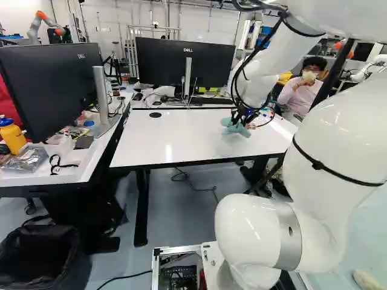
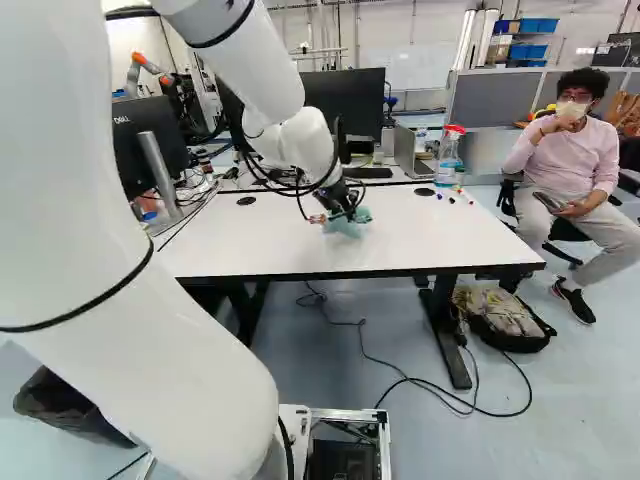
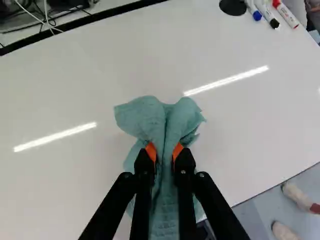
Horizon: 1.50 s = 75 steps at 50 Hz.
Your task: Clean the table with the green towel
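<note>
Over the white table point(image 1: 175, 142) the black gripper point(image 1: 242, 118) points down, bunching the green towel point(image 1: 237, 129); the right base view shows the gripper point(image 2: 345, 208) and towel point(image 2: 348, 228) around the table's middle. In the wrist view the gripper point(image 3: 164, 152) is shut on the towel point(image 3: 150, 117), pinched between both orange pads. Folds of cloth spread ahead of the fingers and hang beneath them, at or just above the tabletop point(image 3: 65, 100); whether they touch it I cannot tell.
Several markers point(image 3: 287, 15) lie by a black round cap point(image 3: 233, 6) on the tabletop. A spray bottle point(image 2: 449, 157) stands at the far edge. Monitors point(image 1: 184, 63) rise behind and at the left. Another robot point(image 1: 45, 23) is far back. A seated person point(image 2: 565, 150) is beyond the right side.
</note>
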Available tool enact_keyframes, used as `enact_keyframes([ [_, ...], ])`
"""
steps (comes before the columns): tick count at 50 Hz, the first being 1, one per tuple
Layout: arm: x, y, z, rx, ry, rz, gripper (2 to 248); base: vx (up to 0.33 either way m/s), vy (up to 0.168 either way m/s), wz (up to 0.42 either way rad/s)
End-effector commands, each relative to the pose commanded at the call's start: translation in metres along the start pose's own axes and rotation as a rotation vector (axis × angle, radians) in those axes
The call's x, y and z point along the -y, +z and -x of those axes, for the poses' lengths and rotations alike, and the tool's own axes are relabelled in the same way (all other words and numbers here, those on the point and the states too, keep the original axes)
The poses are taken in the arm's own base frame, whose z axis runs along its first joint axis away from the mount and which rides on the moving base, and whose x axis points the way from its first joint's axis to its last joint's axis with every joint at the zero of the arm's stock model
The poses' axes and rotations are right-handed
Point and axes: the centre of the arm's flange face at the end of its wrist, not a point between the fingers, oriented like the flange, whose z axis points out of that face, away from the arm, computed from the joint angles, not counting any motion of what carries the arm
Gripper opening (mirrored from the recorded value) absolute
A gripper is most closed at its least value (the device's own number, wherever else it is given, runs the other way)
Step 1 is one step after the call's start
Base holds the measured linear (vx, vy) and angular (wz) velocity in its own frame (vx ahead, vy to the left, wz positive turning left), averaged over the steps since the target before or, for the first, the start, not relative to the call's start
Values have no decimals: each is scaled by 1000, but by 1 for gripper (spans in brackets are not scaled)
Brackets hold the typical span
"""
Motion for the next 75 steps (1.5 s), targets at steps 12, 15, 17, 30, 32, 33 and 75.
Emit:
enact_keyframes([
  [12,18,10,-20,-72,-30,-24,54,0,0,0],
  [15,23,12,-25,-89,-37,-30,54,0,0,0],
  [17,26,13,-27,-100,-41,-34,54,0,0,0],
  [30,48,21,-45,-162,-71,-62,54,0,0,0],
  [32,51,22,-47,-171,-75,-66,54,0,0,0],
  [33,52,23,-49,-175,-77,-68,54,0,0,0],
  [75,111,62,-100,-221,-140,-129,54,0,0,0],
])
